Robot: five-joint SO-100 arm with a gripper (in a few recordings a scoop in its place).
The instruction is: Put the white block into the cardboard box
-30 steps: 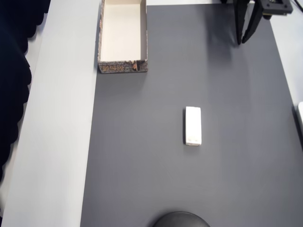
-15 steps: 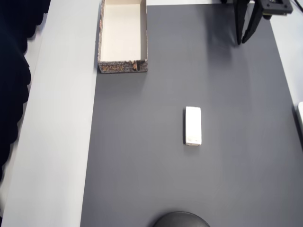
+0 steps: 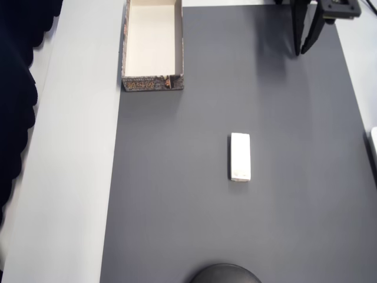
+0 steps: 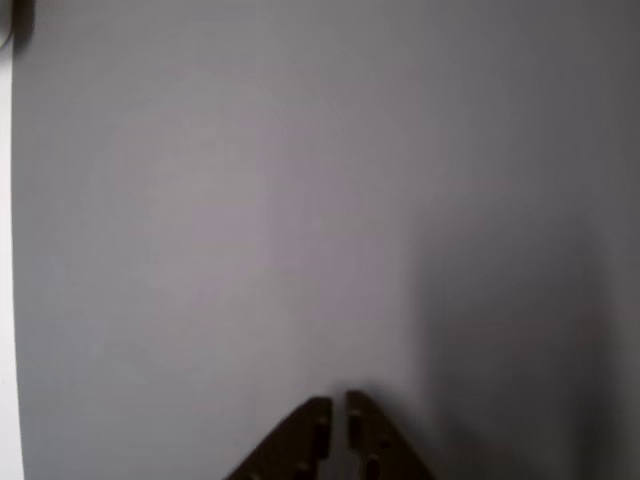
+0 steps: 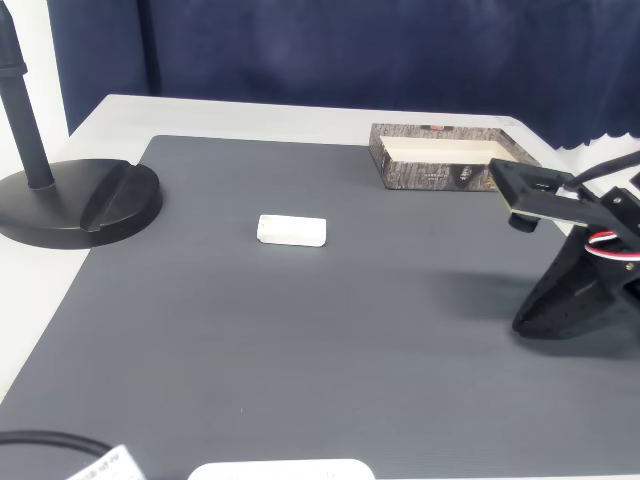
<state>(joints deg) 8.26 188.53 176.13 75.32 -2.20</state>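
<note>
We see the cardboard box [image 3: 152, 45] holding nothing, the white block [image 3: 240, 157] on the dark mat [image 3: 235, 224], gripper [image 4: 338, 412] jaws nearly together.

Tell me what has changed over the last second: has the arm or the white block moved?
Nothing visibly changed. The white block lies in the same place on the dark mat, well apart from the cardboard box, and the gripper hangs at the same spot near the mat's far corner, its jaws nearly together and holding nothing.

One white block [image 3: 240, 157], one cardboard box [image 3: 152, 84]
</note>
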